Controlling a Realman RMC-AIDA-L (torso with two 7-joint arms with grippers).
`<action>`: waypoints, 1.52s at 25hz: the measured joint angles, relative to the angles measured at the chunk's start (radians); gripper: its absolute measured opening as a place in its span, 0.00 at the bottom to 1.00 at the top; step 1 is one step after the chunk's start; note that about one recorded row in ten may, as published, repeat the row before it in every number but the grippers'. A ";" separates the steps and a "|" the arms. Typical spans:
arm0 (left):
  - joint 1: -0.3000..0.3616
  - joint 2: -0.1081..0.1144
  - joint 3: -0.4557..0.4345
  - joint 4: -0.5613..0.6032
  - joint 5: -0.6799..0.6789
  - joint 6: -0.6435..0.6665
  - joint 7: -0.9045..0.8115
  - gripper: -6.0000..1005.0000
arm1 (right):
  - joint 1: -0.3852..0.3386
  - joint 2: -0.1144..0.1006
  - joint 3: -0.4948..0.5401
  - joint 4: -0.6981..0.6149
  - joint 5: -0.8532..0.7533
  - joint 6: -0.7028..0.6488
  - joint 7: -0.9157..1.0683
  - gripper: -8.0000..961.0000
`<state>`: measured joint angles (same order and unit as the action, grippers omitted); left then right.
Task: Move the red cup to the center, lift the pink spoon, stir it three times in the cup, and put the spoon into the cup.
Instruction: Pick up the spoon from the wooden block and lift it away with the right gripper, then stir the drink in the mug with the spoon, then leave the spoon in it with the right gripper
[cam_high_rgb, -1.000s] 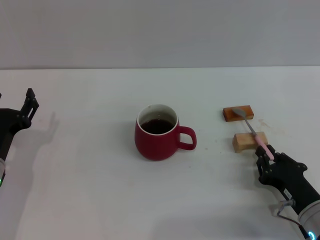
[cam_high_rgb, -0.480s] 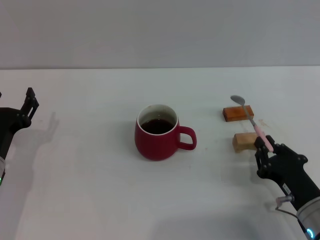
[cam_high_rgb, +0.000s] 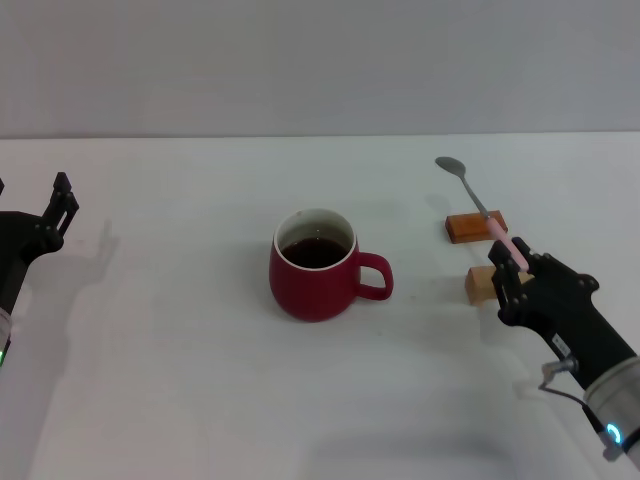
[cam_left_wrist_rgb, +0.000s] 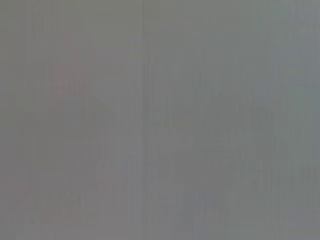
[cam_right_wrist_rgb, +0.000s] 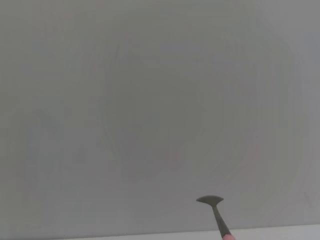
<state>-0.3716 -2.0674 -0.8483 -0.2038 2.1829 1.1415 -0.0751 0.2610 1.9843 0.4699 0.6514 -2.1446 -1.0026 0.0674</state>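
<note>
The red cup (cam_high_rgb: 315, 264) stands in the middle of the white table (cam_high_rgb: 200, 380), dark liquid inside, its handle pointing right. At the right, my right gripper (cam_high_rgb: 513, 262) is shut on the pink spoon (cam_high_rgb: 480, 208) by its pink handle. The spoon is lifted off the blocks, its silver bowl pointing up and away. In the right wrist view the pink spoon (cam_right_wrist_rgb: 215, 212) shows only its silver bowl and neck against a blank wall. My left gripper (cam_high_rgb: 60, 205) is parked at the far left edge. The left wrist view shows only grey.
Two small wooden blocks lie right of the cup: an orange-brown block (cam_high_rgb: 476, 226) farther back and a pale block (cam_high_rgb: 482, 283) nearer, just beside my right gripper. A grey wall rises behind the table.
My right gripper has raised the spoon off the two blocks and shifted left and up; the spoon's bowl now stands higher and farther left. The cup and left arm have not moved.
</note>
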 joint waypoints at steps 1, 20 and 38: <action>0.000 0.000 0.000 0.000 0.000 0.000 0.000 0.80 | 0.000 0.000 0.000 0.000 0.000 0.000 0.000 0.17; -0.001 0.000 0.000 0.008 -0.005 -0.007 0.000 0.80 | -0.190 -0.034 0.506 0.633 -0.238 0.828 -0.326 0.17; -0.001 0.000 0.000 0.009 -0.008 -0.009 0.000 0.80 | -0.238 0.090 0.779 1.013 -0.505 1.424 -0.322 0.17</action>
<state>-0.3728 -2.0678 -0.8484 -0.1947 2.1751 1.1325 -0.0751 0.0234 2.0746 1.2493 1.6646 -2.6499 0.4217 -0.2551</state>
